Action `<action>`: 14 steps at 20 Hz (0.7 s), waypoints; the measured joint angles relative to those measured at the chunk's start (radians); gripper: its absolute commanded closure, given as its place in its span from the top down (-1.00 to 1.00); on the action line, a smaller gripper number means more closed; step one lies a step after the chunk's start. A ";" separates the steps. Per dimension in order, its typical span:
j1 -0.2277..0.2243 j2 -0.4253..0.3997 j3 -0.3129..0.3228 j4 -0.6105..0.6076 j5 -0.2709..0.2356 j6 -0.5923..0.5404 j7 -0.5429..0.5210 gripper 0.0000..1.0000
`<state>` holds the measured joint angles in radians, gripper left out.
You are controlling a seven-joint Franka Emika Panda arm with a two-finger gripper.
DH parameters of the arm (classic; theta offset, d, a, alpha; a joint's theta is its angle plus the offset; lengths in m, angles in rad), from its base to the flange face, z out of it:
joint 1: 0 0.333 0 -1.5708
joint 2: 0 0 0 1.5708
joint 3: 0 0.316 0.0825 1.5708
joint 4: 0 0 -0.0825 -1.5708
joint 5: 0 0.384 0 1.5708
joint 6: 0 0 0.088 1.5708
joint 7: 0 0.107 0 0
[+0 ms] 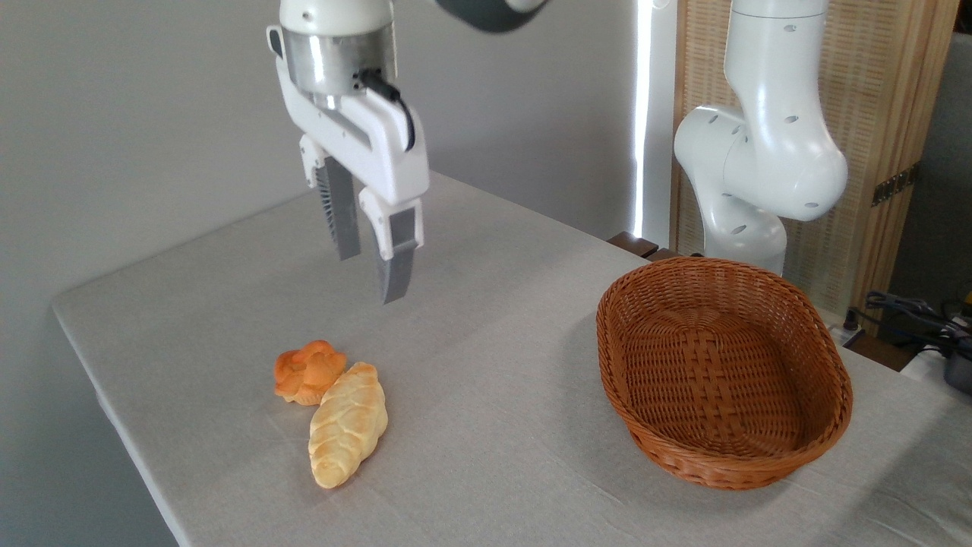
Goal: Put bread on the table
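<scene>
The bread (pixel 347 424), a pale golden ridged loaf, lies on the grey table (pixel 493 365) near its front left part, its upper end touching a small orange knotted bun (pixel 307 371). My gripper (pixel 372 277) hangs in the air above and slightly behind the bread, well apart from it. Its two fingers point down with a gap between them and nothing held.
A brown wicker oval basket (pixel 805 319) stands on the right side of the table with nothing in it. The robot's white base (pixel 759 159) rises behind the basket. The table's left edge runs close to the pastries.
</scene>
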<state>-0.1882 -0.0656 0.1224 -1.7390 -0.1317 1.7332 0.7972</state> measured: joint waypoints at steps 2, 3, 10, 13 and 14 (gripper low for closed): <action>0.027 -0.001 -0.016 0.030 0.013 -0.041 -0.001 1.00; 0.054 -0.001 -0.039 0.040 0.014 -0.048 -0.001 1.00; 0.113 0.002 -0.132 0.055 0.050 -0.077 -0.021 1.00; 0.113 0.005 -0.141 0.059 0.054 -0.077 -0.043 1.00; 0.113 0.009 -0.141 0.067 0.056 -0.078 -0.044 1.00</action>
<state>-0.0747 -0.0571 -0.0190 -1.6716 -0.0758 1.6551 0.7530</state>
